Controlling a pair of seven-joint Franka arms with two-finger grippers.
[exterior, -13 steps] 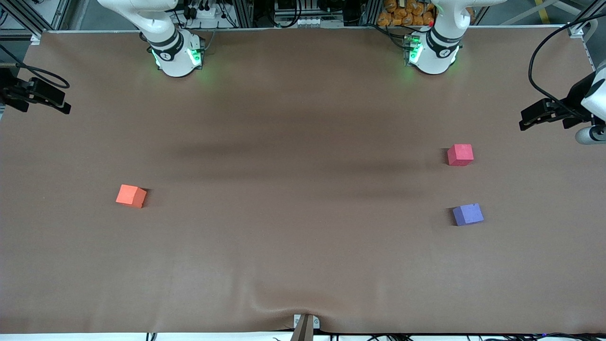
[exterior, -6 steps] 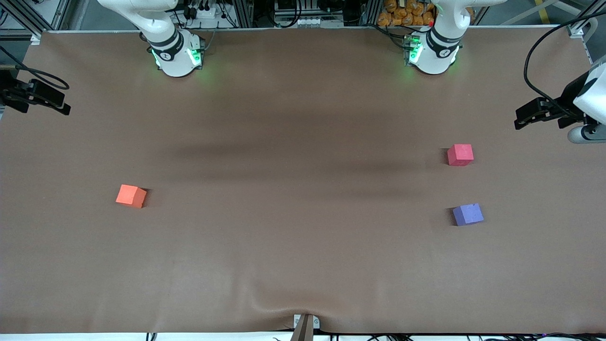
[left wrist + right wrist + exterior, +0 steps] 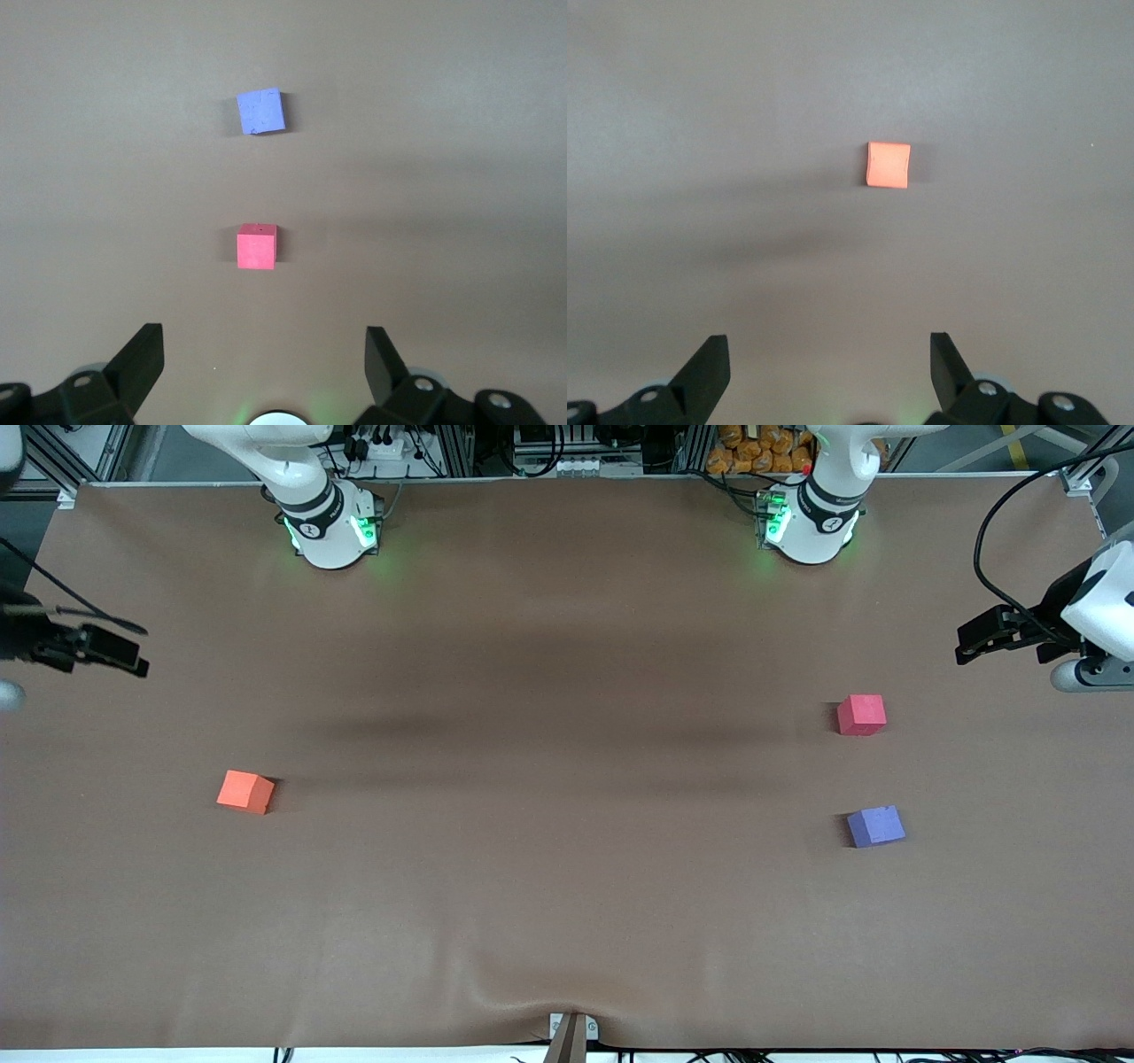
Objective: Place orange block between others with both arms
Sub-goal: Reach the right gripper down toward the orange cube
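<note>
- Setup state: orange block [image 3: 245,790] sits alone on the brown table [image 3: 549,691] toward the right arm's end, untouched; pinkish-red cube [image 3: 861,714] and purple-blue cube [image 3: 875,825] sit toward the left arm's end, apart from each other, the purple-blue one nearer the front camera.
- Right gripper [image 3: 115,654] hangs above the table edge at its own end, fingers spread wide, nothing between them. In the right wrist view the orange block [image 3: 888,165] lies well ahead of the open fingertips [image 3: 709,363], slightly off the centre line.
- Left gripper [image 3: 983,638] is likewise up in the air at its own end, fingers spread, holding nothing. Its wrist view shows both cubes ahead, pinkish-red [image 3: 257,245] closer to the fingers than purple-blue [image 3: 261,111].
- Step in hand, as judged: right arm's approach to the orange block; task barely begun.
- Advice: bring the gripper over the block, turn the wrist so the fingers meet two flat faces (block sits slightly rotated), descend straight, close gently on the soft cube.
- Block lies well apart from the other cubes; a mid-table handover to the left arm looks likely.
- Gap between the cubes appears enough for one block; release squarely to avoid nudging either.
</note>
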